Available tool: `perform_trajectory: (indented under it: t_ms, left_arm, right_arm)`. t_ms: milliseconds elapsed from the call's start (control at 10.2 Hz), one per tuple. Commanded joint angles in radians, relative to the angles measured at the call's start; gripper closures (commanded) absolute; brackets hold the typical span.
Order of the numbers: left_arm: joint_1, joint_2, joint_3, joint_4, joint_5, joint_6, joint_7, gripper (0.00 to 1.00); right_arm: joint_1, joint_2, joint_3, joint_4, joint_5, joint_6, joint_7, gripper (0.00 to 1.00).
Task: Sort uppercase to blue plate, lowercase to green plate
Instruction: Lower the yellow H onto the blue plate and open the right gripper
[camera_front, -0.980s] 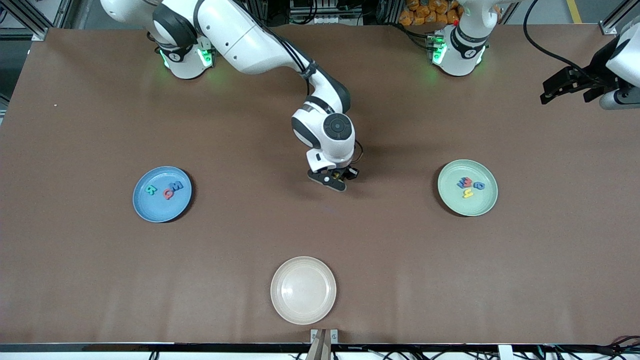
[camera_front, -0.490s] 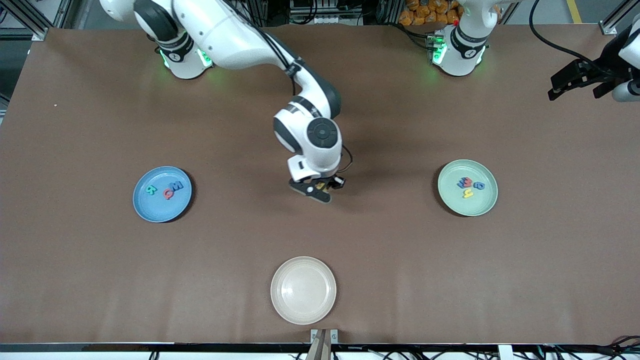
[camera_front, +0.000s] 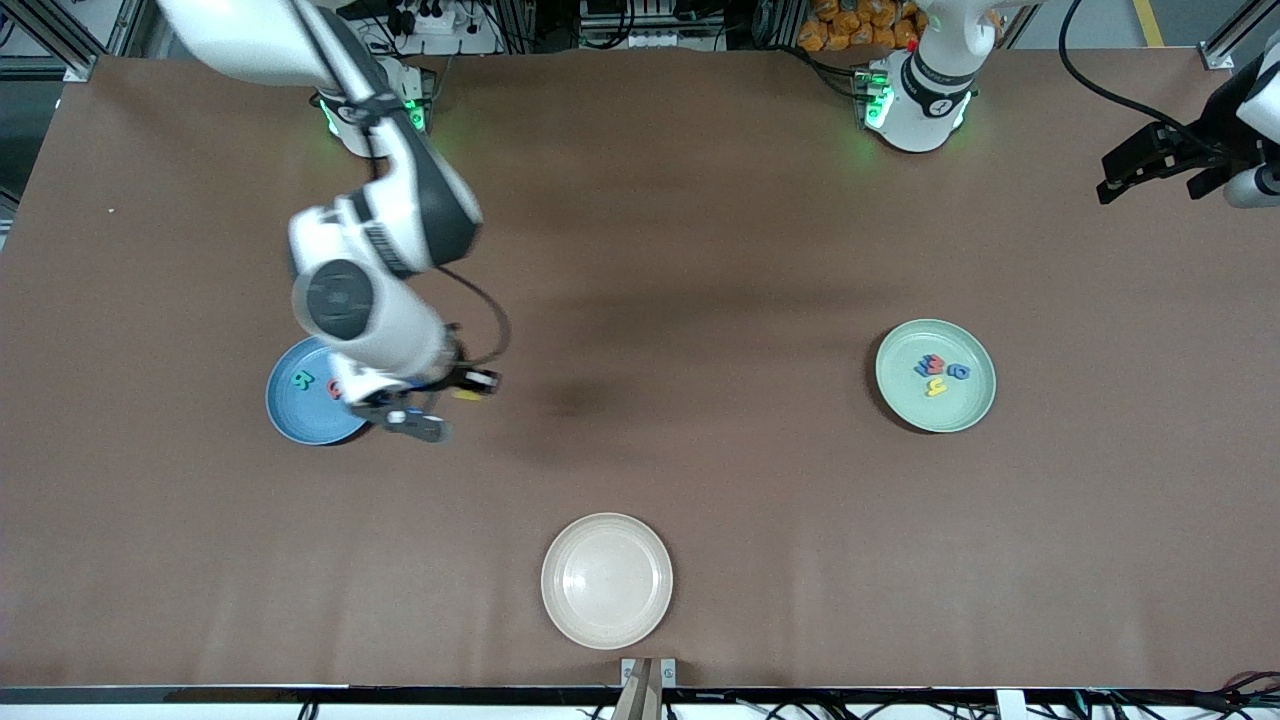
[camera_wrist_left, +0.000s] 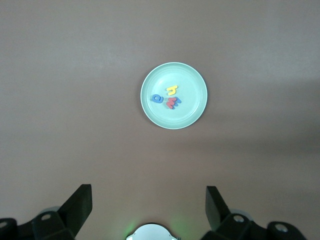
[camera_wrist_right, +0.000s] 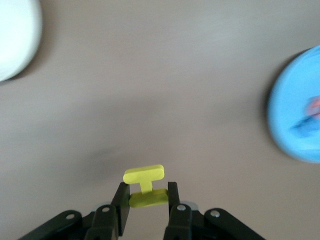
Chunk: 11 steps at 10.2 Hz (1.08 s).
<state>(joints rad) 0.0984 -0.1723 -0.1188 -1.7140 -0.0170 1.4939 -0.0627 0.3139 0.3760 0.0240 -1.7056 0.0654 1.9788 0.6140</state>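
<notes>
My right gripper (camera_front: 448, 398) is shut on the yellow H (camera_front: 466, 394), an uppercase letter. It hangs over bare table just beside the blue plate (camera_front: 300, 415). In the right wrist view the H (camera_wrist_right: 145, 175) sticks out between the fingers (camera_wrist_right: 121, 200), with the blue plate (camera_wrist_right: 290, 115) off to one side. A teal R (camera_front: 302, 379) and part of a red Q (camera_front: 334, 388) lie on that plate; the arm hides the rest. The green plate (camera_front: 920, 405) holds the lowercase letters (camera_front: 937, 374). My left gripper (camera_front: 1150, 165) waits open at its end of the table, looking down on the green plate (camera_wrist_left: 192, 82).
A cream plate (camera_front: 607, 580) with nothing on it sits near the table's front edge, midway between the two coloured plates. It also shows in the right wrist view as a cream plate (camera_wrist_right: 12, 40). Brown table lies between the plates.
My right arm has swung from the table's middle toward the blue plate, carrying the yellow H. My left gripper drew back slightly at its end of the table.
</notes>
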Motion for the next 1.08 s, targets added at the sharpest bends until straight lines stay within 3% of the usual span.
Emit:
perform_trajectory:
  t_ms: [0, 294, 588, 784, 882, 980]
  left_arm:
    - [-0.006, 0.013, -0.009, 0.025, 0.034, -0.006, -0.020, 0.00]
    - [-0.008, 0.010, -0.021, 0.025, 0.025, -0.007, -0.022, 0.00]
    - [-0.057, 0.010, -0.003, 0.024, 0.031, -0.007, -0.023, 0.00]
    - [-0.097, 0.010, 0.040, 0.024, 0.032, -0.007, -0.066, 0.00]
    - [-0.097, 0.010, 0.041, 0.024, 0.032, -0.007, -0.066, 0.00]
    - [-0.097, 0.010, 0.041, 0.024, 0.031, -0.007, -0.066, 0.00]
  right_arm:
    - [-0.132, -0.107, -0.022, -0.208, 0.024, 0.031, -0.231, 1.00]
    - [-0.270, -0.089, -0.073, -0.294, 0.024, 0.107, -0.497, 1.00]
    - [-0.317, 0.001, -0.073, -0.324, 0.025, 0.241, -0.539, 0.96]
    - [-0.320, 0.032, -0.073, -0.318, 0.025, 0.284, -0.540, 0.79]
    - [-0.326, 0.043, -0.073, -0.315, 0.024, 0.308, -0.540, 0.60]
    - [-0.328, 0.052, -0.073, -0.303, 0.018, 0.319, -0.548, 0.51]
